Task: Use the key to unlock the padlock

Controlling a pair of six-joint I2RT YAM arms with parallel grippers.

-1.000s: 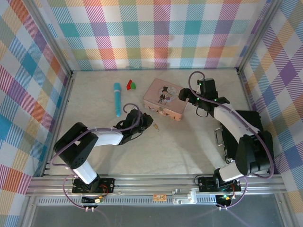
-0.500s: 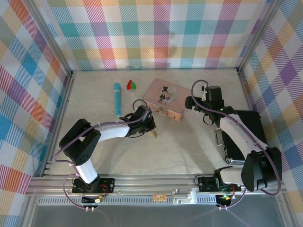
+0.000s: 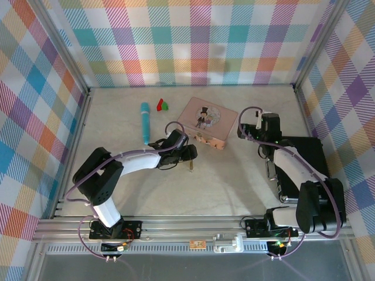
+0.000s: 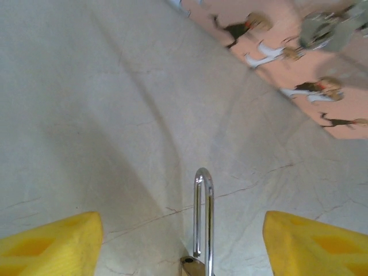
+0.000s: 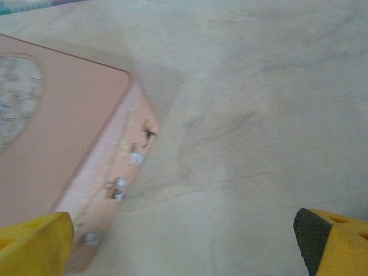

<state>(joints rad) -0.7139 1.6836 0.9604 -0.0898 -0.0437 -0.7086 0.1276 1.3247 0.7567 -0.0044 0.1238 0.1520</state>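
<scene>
The brass padlock lies on the pale tabletop just in front of the pink tin box. In the left wrist view its chrome shackle points away from the camera, and the short leg ends just above the hole in the brass body. My left gripper is open, its yellow fingertips wide on either side of the padlock and not touching it. My right gripper is open beside the box's right end, holding nothing. I cannot make out the key.
A turquoise pen-like cylinder lies left of the box, with small red and green pieces to the right of its far end. A black case sits under the right arm. Plaid walls close in three sides.
My left gripper lowered slightly at the spot below the box, then opened and let go of the padlock. My right gripper drew back to the right, away from the box.
</scene>
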